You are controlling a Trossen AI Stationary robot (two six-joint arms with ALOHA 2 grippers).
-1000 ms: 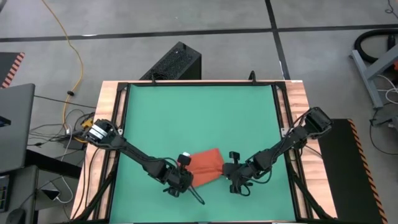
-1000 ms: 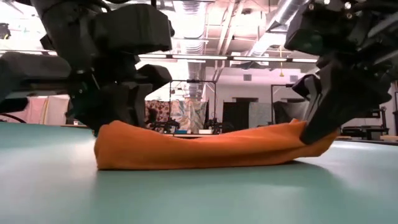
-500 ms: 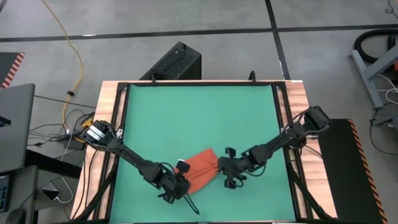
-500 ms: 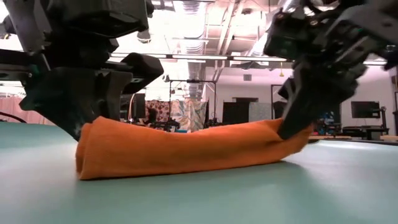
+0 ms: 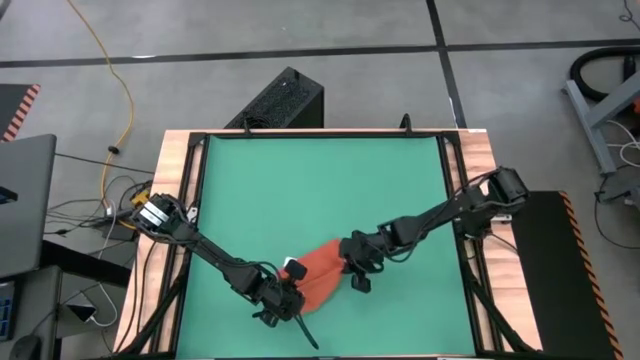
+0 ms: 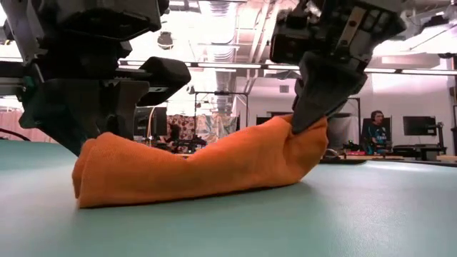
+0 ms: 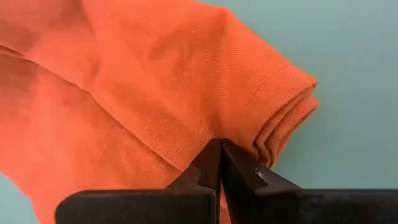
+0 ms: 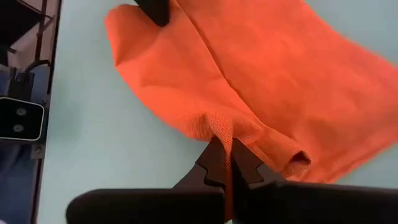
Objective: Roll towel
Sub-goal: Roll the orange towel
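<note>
Shifted: right gripper (image 5: pixel 352 270) has lifted its end of towel (image 5: pixel 318 272) inward; left gripper (image 5: pixel 287 297) pinches the other end. Towel: near table edge, soft, limp; grip hems.

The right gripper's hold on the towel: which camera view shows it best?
The low view: the right gripper is shut on one end of the towel, lifted off the table. The right wrist view shows cloth pinched between closed fingers. The high view shows only position; the left wrist view misses it.
</note>
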